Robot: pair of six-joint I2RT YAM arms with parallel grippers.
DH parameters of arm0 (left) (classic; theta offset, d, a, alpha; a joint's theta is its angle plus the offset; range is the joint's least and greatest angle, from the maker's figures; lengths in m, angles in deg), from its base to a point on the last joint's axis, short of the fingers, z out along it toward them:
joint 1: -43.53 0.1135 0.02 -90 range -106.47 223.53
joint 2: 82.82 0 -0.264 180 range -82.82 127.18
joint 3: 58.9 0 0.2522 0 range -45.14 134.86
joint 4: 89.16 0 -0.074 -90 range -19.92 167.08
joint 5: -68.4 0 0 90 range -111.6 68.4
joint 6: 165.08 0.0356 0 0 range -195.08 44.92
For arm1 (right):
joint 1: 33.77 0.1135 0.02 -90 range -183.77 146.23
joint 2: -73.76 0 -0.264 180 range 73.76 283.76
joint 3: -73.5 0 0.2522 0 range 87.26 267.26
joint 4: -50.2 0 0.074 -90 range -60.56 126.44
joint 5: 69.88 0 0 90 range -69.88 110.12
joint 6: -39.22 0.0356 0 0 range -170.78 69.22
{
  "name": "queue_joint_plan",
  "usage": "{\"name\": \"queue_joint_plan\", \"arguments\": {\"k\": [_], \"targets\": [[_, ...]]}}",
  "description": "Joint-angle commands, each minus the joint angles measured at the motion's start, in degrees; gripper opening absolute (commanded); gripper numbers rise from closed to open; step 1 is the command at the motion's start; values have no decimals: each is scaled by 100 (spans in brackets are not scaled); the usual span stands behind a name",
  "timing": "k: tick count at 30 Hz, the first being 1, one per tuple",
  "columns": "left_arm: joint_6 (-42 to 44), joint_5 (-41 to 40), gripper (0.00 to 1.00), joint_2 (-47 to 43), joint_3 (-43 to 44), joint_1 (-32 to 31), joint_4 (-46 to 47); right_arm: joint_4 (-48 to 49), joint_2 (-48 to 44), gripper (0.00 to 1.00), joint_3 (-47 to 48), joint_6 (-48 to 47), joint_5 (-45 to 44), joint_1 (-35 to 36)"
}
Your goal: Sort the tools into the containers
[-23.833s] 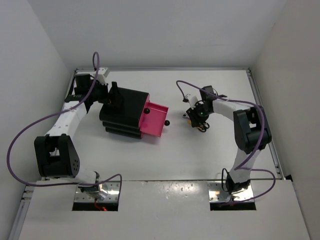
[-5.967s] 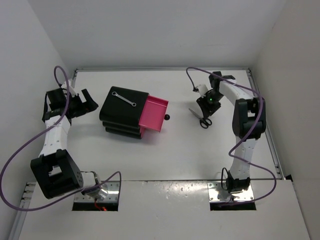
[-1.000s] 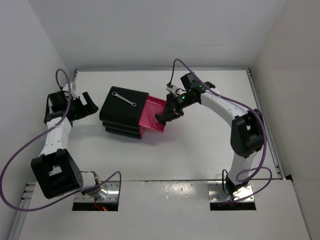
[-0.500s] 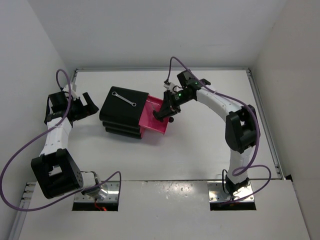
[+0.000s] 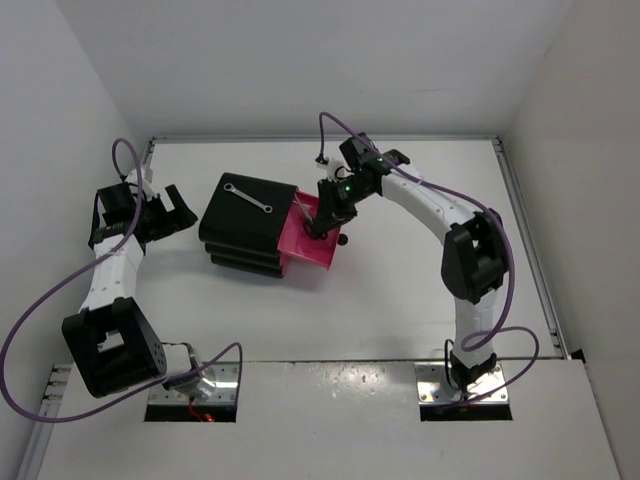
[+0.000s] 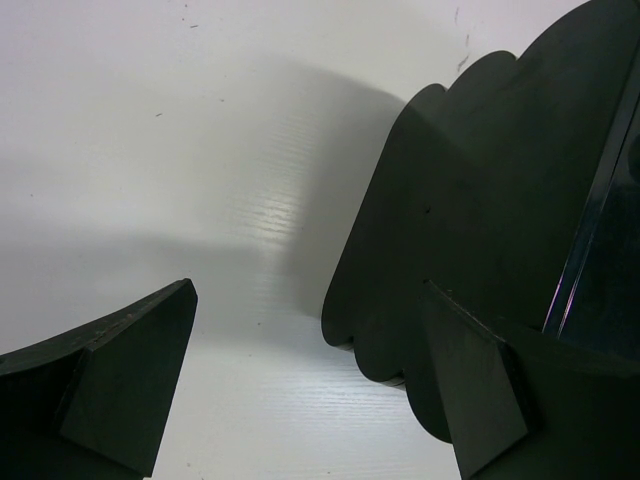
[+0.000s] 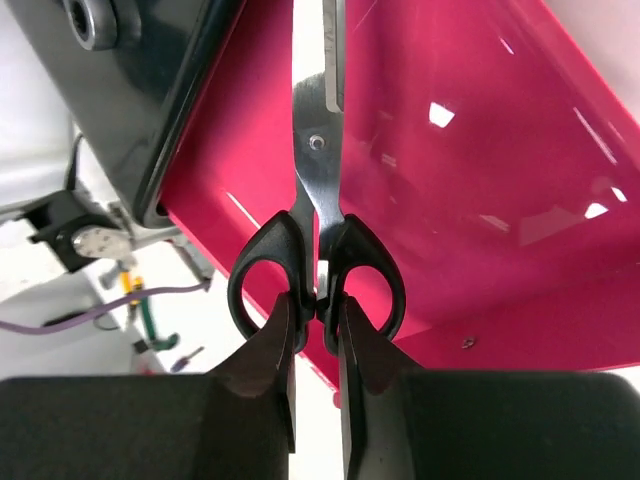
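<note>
My right gripper [image 5: 322, 222] [image 7: 318, 305] is shut on the handles of black-handled scissors [image 7: 314, 165]. It holds them blades-first over the open top magenta-pink drawer [image 5: 312, 248] [image 7: 480, 180] of the black drawer unit [image 5: 245, 228]. A slim silver wrench [image 5: 248, 198] lies on top of the unit. My left gripper [image 5: 177, 207] [image 6: 305, 400] is open and empty, just left of the unit [image 6: 480, 200].
The drawer's round black knob [image 5: 343, 238] sticks out to the right, below my right gripper. White walls close in the table at the left, back and right. The arm bases stand at the near edge.
My right arm has swung left with the scissors, from beside the drawer's knob to over the open drawer. The left arm has moved left.
</note>
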Motion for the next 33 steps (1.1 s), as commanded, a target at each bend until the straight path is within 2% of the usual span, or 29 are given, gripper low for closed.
{"name": "queue_joint_plan", "arguments": {"k": [1, 5, 8, 13, 16, 19, 22, 25, 27, 28, 33], "targets": [[-41, -7, 100, -57, -11, -29, 236, -78, 15, 16, 277, -298, -403, 45], [-41, -7, 100, -57, -11, -29, 237, -130, 16, 37, 330, -404, -509, 98], [-41, -7, 100, -4, -11, -29, 237, -130, 16, 42, 383, -465, -641, 151], [-41, -7, 100, -4, -11, -29, 237, -70, -186, 43, 435, -571, -536, 203], [-41, -7, 100, -56, -11, -29, 237, 71, -432, 43, 566, -746, -53, 203], [-41, 54, 100, -57, -11, -29, 237, 124, -652, 35, 1040, -1063, 185, 134], [-41, 115, 100, -109, -11, -29, 237, 177, -950, 34, 1174, -1185, 107, -103], [82, 273, 100, -162, -11, -29, 237, 685, -1607, 39, 342, -1238, -25, -489], [152, 343, 100, -162, 42, -29, 175, 1081, -2013, 46, -695, -1519, 27, -649], [248, 440, 100, -162, 120, -29, 106, 1161, -2363, 48, -1334, -1877, 27, -754], [671, 1028, 100, -109, 612, -29, -228, 1556, -2928, 56, -2883, -2916, 308, -1053]]}}
